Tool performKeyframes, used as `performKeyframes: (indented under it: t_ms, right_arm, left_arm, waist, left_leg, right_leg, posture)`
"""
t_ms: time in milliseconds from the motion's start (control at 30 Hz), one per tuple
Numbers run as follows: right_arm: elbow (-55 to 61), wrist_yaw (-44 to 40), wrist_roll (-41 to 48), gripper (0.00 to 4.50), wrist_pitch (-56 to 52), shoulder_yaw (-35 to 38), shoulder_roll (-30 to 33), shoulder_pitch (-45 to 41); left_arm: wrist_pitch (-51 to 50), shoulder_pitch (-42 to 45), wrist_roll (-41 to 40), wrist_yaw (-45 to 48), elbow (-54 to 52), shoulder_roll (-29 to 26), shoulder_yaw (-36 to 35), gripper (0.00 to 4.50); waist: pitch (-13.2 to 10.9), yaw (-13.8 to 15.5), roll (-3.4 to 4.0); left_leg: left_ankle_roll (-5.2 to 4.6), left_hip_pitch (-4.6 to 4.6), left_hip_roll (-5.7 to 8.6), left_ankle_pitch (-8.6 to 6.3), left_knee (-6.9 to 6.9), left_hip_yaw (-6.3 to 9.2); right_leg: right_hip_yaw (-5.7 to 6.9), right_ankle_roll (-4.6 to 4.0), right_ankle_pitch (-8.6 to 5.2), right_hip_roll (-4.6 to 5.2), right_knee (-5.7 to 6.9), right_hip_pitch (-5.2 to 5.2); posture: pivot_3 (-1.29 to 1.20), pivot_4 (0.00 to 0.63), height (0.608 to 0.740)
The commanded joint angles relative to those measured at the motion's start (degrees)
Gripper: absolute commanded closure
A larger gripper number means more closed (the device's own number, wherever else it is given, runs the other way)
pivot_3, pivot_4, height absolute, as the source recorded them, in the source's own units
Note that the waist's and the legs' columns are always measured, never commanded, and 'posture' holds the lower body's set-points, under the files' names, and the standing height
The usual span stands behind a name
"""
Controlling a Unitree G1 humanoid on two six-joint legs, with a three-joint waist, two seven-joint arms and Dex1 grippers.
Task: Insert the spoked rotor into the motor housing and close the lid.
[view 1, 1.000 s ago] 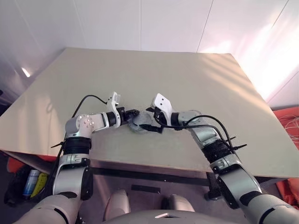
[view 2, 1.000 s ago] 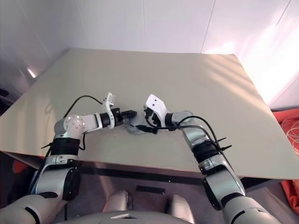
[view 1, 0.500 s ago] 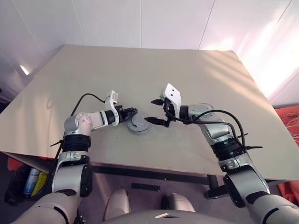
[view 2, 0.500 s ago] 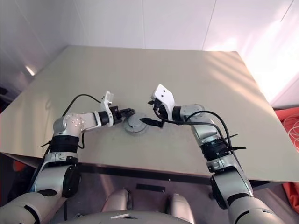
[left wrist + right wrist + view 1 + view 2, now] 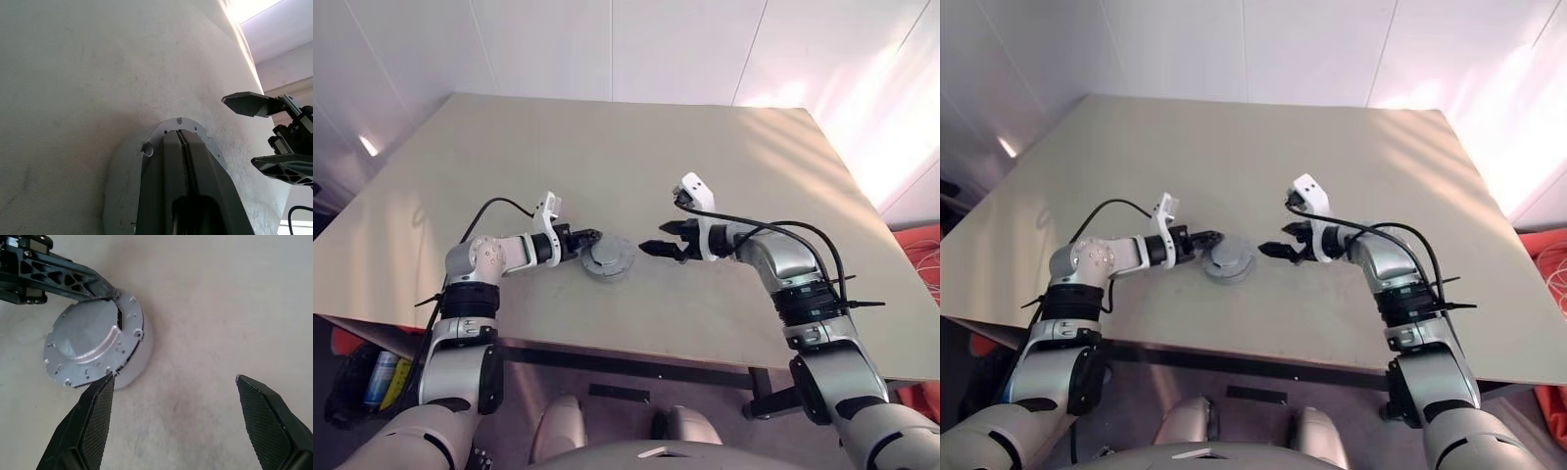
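Just below the centre of the left eye frame, a round silver assembly sits flat on the pale table point(image 5: 724, 157): the lid point(image 5: 90, 340) is seated on top of the motor housing point(image 5: 134, 363), whose pale side wall shows under the lid's bolted rim. The spoked rotor cannot be seen. The left gripper point(image 5: 595, 235) reaches in from the left of the frame with its two black fingers pressed together, their tips resting at the lid's left edge and holding nothing between them. The right gripper point(image 5: 649, 247) hangs just to the right of the assembly, apart from it, its fingers point(image 5: 98, 418) spread wide and empty, pointing toward the lid.
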State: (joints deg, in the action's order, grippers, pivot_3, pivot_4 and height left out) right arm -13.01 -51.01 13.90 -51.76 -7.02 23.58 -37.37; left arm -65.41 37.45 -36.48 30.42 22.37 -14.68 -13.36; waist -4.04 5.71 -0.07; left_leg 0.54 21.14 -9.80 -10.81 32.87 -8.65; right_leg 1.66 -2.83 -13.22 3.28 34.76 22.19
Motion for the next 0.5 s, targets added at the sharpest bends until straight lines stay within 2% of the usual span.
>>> performKeyframes:
  t_ms: [33, 200, 500]
  right_arm:
    - [0.92, 0.96, 2.77, 0.03, -5.58, 2.7, 1.11, -2.66]
    - [-0.22, 3.39, 5.76, 0.03, -12.64, 5.71, -0.14, -3.72]
    - [-4.22, 14.41, 10.2, 0.03, -30.41, 16.02, -8.64, -5.24]
  left_arm:
    - [-0.05, -0.04, -0.34, 0.28, -0.41, -0.68, -0.57, 4.5]
    - [-0.19, -0.2, -0.49, 0.54, -0.64, -1.25, -0.77, 4.5]
    - [0.4, 0.4, -0.17, 0.66, 0.02, -2.22, -0.92, 4.5]
  waist:
    - [0.0, -0.03, 0.0]
    - [0.0, -0.03, 0.0]
    - [0.01, 0.06, 0.0]
  left_leg:
    - [0.01, 0.0, 0.0, 0.0, 0.02, 0.0]
    - [0.06, -0.04, -0.02, 0.03, 0.1, 0.0]
    - [0.09, -0.06, -0.01, 0.05, 0.13, 0.01]
  right_leg:
    - [0.0, 0.0, 0.0, 0.0, 0.01, 0.0]
    - [0.0, 0.0, 0.01, 0.0, 0.1, -0.01]
    - [0.0, -0.01, 0.01, 0.0, 0.15, -0.03]
  posture:
    - [0.0, 0.0, 0.74]
    - [0.0, 0.0, 0.74]
    - [0.0, 0.0, 0.74]
